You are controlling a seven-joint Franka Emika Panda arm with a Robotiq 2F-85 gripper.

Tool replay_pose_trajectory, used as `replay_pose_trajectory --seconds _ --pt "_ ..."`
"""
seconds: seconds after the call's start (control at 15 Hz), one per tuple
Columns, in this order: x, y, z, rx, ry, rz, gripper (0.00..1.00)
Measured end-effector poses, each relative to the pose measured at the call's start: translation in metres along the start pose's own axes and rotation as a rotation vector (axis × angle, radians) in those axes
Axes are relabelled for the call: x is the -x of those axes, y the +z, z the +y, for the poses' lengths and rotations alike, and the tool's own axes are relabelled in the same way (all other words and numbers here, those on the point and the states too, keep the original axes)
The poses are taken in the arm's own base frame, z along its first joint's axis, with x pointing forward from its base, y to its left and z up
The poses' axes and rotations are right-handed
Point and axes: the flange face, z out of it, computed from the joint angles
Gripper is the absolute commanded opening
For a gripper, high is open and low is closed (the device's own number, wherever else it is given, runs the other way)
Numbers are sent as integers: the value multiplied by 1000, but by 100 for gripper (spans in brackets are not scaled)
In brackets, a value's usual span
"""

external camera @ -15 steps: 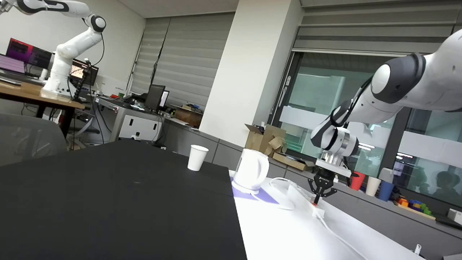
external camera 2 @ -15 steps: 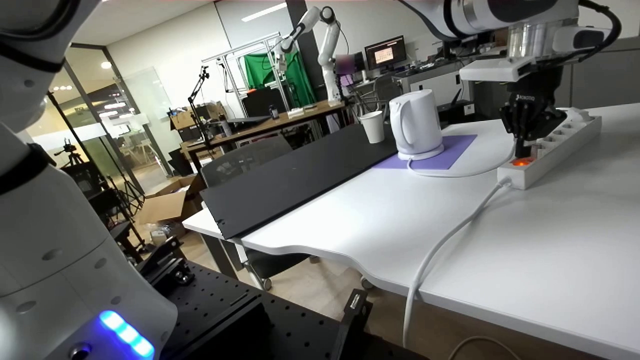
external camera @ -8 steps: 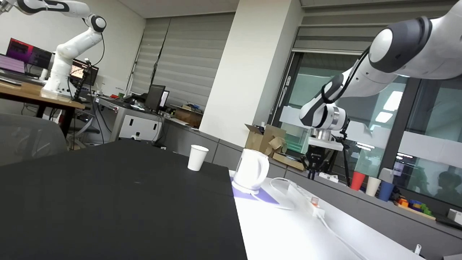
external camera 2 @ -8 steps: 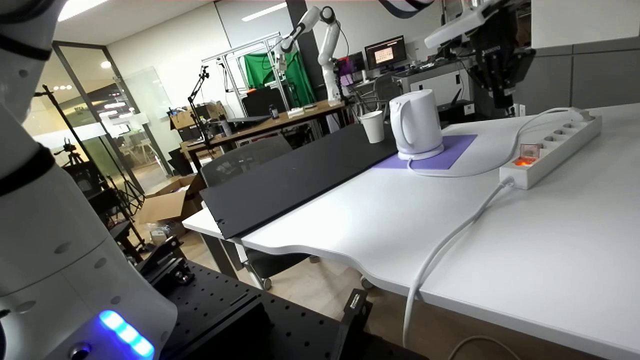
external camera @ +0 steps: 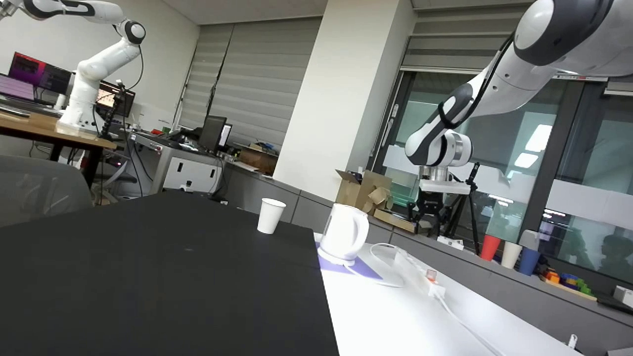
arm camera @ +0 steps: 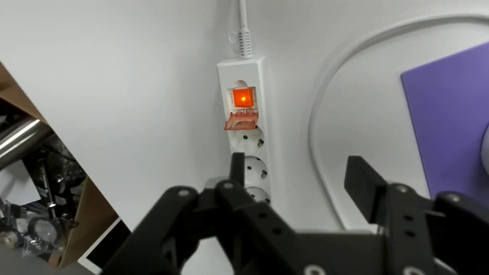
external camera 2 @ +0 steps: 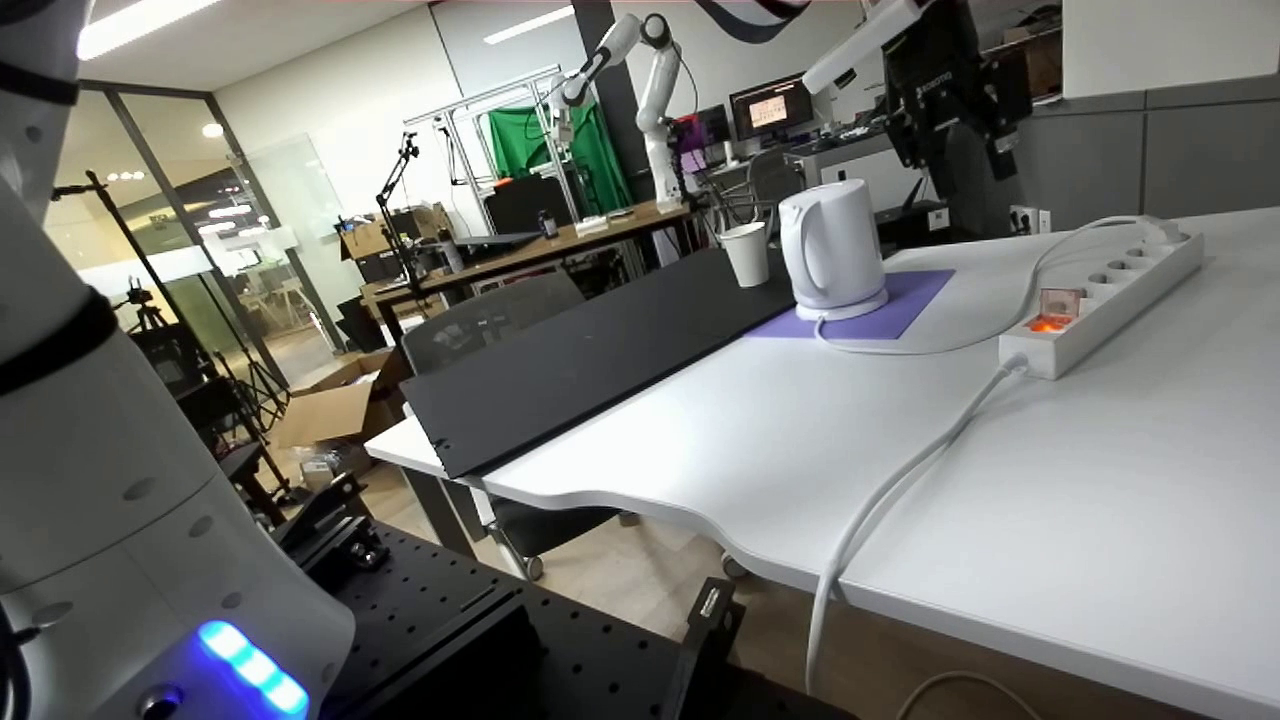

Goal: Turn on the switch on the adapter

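The adapter (arm camera: 237,70), a long white strip with round sockets, lies on the white table. Its switch (arm camera: 243,97) glows orange at the cable end; the glowing switch (external camera 2: 1047,323) also shows in an exterior view. A clear reddish cover (arm camera: 242,121) is flipped up off the switch, over the nearest socket. My gripper (arm camera: 296,166) stands open with nothing between its fingers. In both exterior views the gripper (external camera 2: 955,160) hangs well above the table, apart from the adapter (external camera: 435,289). In the wrist view, the left finger (arm camera: 237,168) hides part of the socket row.
A white kettle (external camera 2: 835,250) stands on a purple sheet (external camera 2: 920,300), with its cord (external camera 2: 920,351) curving towards the adapter's far end. A white cup (external camera 2: 745,255) is on the black board (external camera 2: 600,360). A white cable (external camera 2: 890,480) runs from the adapter over the table edge.
My gripper has risen from the switch and moved away, up above the table. Its fingers, together a second ago, have spread apart. The adapter stays in place, its orange glow visible throughout.
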Motion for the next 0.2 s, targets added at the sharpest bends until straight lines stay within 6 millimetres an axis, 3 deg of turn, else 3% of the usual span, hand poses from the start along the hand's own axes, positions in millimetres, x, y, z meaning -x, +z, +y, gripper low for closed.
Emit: replay_pose_trajectory --seconds 0.13,0.2 --pt "6 -3 0 20 -8 -2 87" --pt "8 -4 1 22 -11 -3 87"
